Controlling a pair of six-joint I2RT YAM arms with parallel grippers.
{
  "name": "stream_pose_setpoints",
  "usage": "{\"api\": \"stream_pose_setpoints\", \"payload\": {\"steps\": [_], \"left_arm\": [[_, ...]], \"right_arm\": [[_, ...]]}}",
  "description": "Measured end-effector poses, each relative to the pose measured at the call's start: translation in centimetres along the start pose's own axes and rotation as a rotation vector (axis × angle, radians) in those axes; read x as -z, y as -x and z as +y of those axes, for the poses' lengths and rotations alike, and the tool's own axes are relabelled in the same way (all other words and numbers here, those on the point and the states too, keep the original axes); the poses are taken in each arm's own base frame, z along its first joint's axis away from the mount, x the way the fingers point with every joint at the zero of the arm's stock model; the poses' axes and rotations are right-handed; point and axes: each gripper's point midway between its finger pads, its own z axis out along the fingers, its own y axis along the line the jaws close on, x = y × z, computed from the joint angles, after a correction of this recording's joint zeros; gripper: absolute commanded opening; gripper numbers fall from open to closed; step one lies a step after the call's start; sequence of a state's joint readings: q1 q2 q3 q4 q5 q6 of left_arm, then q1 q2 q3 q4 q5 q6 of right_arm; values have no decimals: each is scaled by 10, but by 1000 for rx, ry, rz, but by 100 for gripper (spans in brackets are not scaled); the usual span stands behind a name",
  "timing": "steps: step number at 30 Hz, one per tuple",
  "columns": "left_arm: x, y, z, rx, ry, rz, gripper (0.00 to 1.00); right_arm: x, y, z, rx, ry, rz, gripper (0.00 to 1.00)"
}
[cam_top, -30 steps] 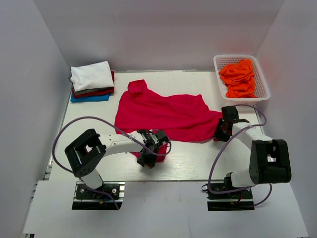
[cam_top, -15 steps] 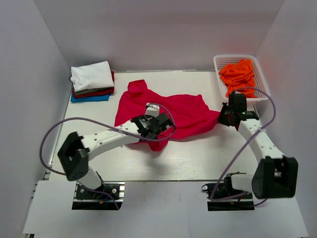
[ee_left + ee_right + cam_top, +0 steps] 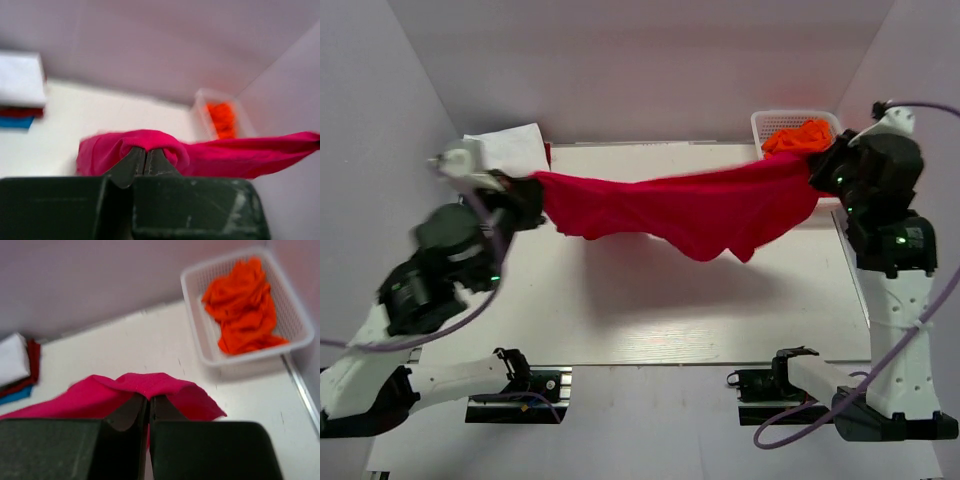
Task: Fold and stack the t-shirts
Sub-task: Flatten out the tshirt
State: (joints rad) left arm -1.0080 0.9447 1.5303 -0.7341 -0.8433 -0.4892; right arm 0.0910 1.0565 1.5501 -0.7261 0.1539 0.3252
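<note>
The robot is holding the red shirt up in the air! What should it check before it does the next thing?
1. Left end effector pinching the red shirt: ok, shut on a fold.
2. Right end effector pinching it: ok, shut on a fold.
3. Shirt off the table: ok, it hangs between both end effectors.
4. Shirt stretched smooth: not ok, the middle sags in folds.
5. Folded pile safe from bumps: cannot tell, the left arm hides part of it.
</note>
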Motion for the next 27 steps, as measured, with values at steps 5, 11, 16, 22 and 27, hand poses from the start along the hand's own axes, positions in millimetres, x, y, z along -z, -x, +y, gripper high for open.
{"api": "stream_pose_setpoints", "payload": {"steps": [5, 11, 16, 22, 27], "left_arm": [[58, 115, -1, 153, -210, -259, 0], [124, 199, -14, 217, -488, -435, 0], [165, 224, -25, 205, -681, -494, 0], [208, 243, -22, 208, -832, -542, 0], [220, 248, -15, 215, -853, -550, 0]], "right_arm": [[55, 76, 21, 14, 75, -198, 0], [129, 114, 40, 50, 200, -359, 0], [200, 121, 45, 67, 286, -481, 0], [273, 125, 50, 90, 382, -624, 0], [281, 115, 53, 95, 421, -619, 0]]}}
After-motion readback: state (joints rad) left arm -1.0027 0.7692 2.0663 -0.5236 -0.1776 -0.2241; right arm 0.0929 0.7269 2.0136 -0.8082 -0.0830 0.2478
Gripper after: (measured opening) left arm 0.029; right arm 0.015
